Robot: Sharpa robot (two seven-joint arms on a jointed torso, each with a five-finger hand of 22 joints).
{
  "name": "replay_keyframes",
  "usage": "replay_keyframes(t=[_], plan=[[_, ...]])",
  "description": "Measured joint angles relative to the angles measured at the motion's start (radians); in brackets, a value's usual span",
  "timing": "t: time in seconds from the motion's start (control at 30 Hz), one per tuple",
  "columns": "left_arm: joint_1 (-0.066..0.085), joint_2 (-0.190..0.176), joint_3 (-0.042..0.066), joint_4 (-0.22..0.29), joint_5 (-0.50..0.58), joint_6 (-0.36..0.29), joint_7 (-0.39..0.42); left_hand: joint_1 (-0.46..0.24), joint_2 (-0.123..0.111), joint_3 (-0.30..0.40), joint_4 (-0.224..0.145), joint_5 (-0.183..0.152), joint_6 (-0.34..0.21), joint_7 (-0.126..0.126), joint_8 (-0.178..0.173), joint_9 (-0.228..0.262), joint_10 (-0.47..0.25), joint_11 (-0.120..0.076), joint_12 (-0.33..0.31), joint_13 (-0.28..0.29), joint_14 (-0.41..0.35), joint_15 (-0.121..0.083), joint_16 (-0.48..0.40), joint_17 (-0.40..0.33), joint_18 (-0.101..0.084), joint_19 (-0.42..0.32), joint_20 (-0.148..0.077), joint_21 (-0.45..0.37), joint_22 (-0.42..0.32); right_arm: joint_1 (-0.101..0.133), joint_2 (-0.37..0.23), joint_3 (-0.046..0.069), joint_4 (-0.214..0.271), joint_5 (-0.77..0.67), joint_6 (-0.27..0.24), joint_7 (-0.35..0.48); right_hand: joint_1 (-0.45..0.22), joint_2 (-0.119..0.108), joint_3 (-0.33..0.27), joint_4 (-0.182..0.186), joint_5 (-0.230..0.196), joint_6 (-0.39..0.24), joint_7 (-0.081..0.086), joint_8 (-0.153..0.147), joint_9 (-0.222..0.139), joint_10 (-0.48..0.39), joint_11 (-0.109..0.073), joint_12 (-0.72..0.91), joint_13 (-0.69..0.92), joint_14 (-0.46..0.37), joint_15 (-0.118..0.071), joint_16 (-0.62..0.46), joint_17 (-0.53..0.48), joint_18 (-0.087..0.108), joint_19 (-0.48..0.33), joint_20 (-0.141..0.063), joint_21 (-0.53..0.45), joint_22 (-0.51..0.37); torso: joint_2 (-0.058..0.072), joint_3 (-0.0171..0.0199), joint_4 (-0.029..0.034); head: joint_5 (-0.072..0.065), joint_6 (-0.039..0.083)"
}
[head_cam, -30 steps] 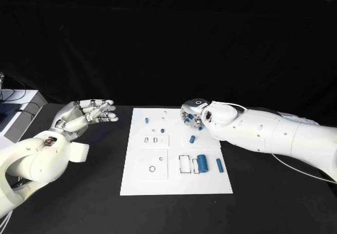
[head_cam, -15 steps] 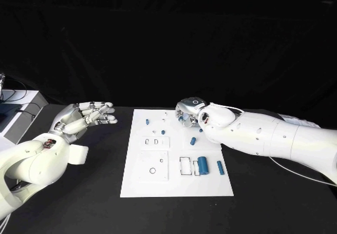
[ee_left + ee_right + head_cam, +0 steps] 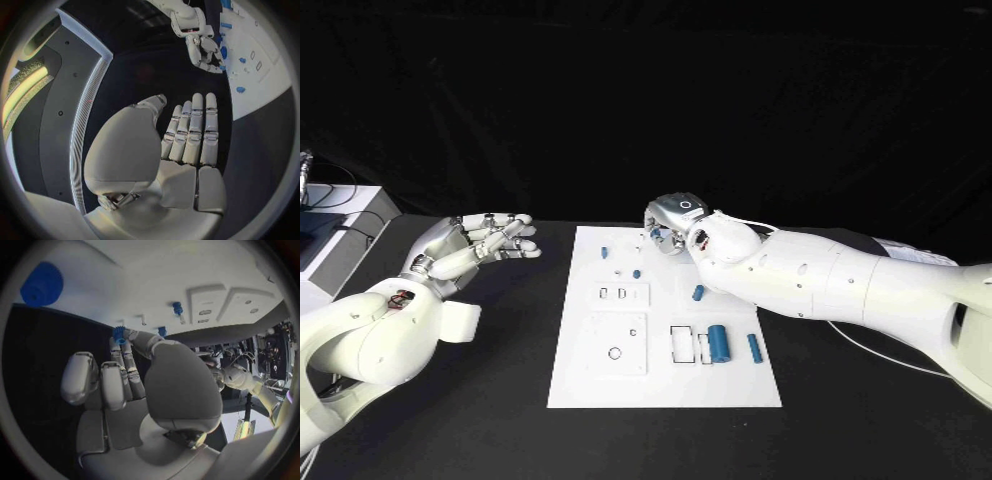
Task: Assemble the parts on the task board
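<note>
— Black table (image 3: 459, 420), dark backdrop behind. Left of frame?
— Left hand (image 3: 473, 240), fingers spread, holding nothing, well off the task board (image 3: 589, 385).
— Centre?
— Board running top to bottom. Large blue cylinder (image 3: 718, 342) lying lengthwise at lower right, just beside an outlined slot.
— Right?
— Right hand (image 3: 672, 222) over the board's upper end, pinching a small blue part (image 3: 119, 333) at its fingertips. Far nearer the board than the left. Open white room just below; probably seating next.

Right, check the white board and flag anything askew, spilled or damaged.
Nothing stands out. The white rectangular task board lies flat and square on the black table, and the small blue plastic parts lie loose on it, not yet assembled. No spill or damage shows.
</note>
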Motion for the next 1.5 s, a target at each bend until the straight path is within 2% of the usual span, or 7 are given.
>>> replay_keyframes(t=[0.2, 0.53, 0.67, 0.83, 1.5], plan=[[0.0, 0.001, 0.001, 0.002, 0.0, 0.001, 0.0, 0.0, 0.0, 0.003, -0.003, 0.0, 0.0, 0.0, -0.004, -0.001, 0.0, 0.0, -0.001, 0.0, 0.0, 0.0, 0.0, 0.002, 0.0, 0.0, 0.0, 0.0, 0.0, -0.001, 0.031, 0.001, -0.039, -0.011, -0.027, -0.011, 0.0, 0.0, 0.003, -0.003, 0.0, 0.0, 0.0, 0.0, 0.001, 0.0, 0.0, -0.004, 0.0, 0.0, 0.0, 0.0, 0.002, 0.0, 0.0, 0.0, 0.007, 0.003, 0.001, -0.0026, 0.0071, -0.001, 0.003], [0.0, 0.0, 0.003, 0.009, -0.002, 0.002, -0.002, 0.0, 0.0, 0.003, -0.003, -0.003, 0.0, 0.0, -0.006, -0.001, 0.0, 0.0, -0.004, 0.0, 0.0, 0.0, 0.0, 0.004, 0.0, 0.0, 0.0, 0.0, 0.001, -0.005, 0.052, 0.001, -0.06, -0.02, -0.054, -0.015, 0.0, 0.0, 0.003, -0.003, 0.006, 0.0, 0.0, 0.0, 0.002, 0.0, 0.0, -0.011, 0.0, 0.0, 0.0, 0.0, 0.003, 0.0, 0.0, 0.0, 0.007, 0.008, 0.003, -0.0138, 0.0217, -0.009, 0.005], [0.0, 0.0, 0.003, 0.009, -0.003, 0.002, -0.003, 0.0, 0.0, 0.003, -0.003, -0.003, -0.004, 0.004, -0.006, -0.001, -0.004, 0.004, -0.003, 0.0, 0.0, 0.0, 0.0, 0.005, 0.0, 0.0, 0.0, 0.0, 0.001, -0.005, 0.056, 0.001, -0.063, -0.021, -0.056, -0.015, 0.0, 0.0, 0.003, -0.003, 0.006, 0.0, 0.0, 0.0, 0.003, 0.0, 0.0, -0.011, 0.0, 0.0, 0.0, 0.004, 0.004, 0.002, 0.0, 0.0, 0.007, 0.008, 0.006, -0.0173, 0.0251, -0.01, 0.005], [0.0, 0.0, 0.004, 0.008, -0.004, 0.002, -0.003, 0.0, 0.0, 0.003, -0.003, -0.003, -0.004, 0.004, -0.006, -0.001, -0.004, 0.004, -0.003, 0.0, 0.0, 0.0, 0.0, 0.005, 0.0, 0.0, 0.0, 0.0, 0.001, -0.006, 0.057, 0.001, -0.065, -0.022, -0.056, -0.014, 0.0, 0.0, 0.004, -0.004, 0.006, 0.0, 0.0, 0.0, 0.003, 0.0, 0.0, -0.011, 0.0, 0.0, 0.0, 0.004, 0.004, 0.002, 0.0, 0.0, 0.007, 0.008, 0.008, -0.0192, 0.0272, -0.012, 0.004], [0.0, 0.001, 0.005, 0.008, -0.006, 0.003, -0.005, 0.004, -0.004, 0.003, -0.003, -0.003, -0.004, 0.004, -0.006, -0.002, -0.004, 0.004, -0.003, 0.0, 0.0, 0.0, 0.0, 0.006, 0.0, 0.0, 0.0, 0.0, 0.001, -0.009, 0.063, 0.001, -0.094, -0.023, -0.036, -0.014, 0.001, 0.001, 0.004, -0.006, 0.005, 0.0, 0.0, 0.0, 0.005, -0.001, -0.001, -0.008, 0.0, 0.0, 0.0, 0.004, 0.004, 0.003, 0.0, 0.0, 0.007, 0.01, 0.014, -0.0221, 0.0318, -0.014, 0.003]])
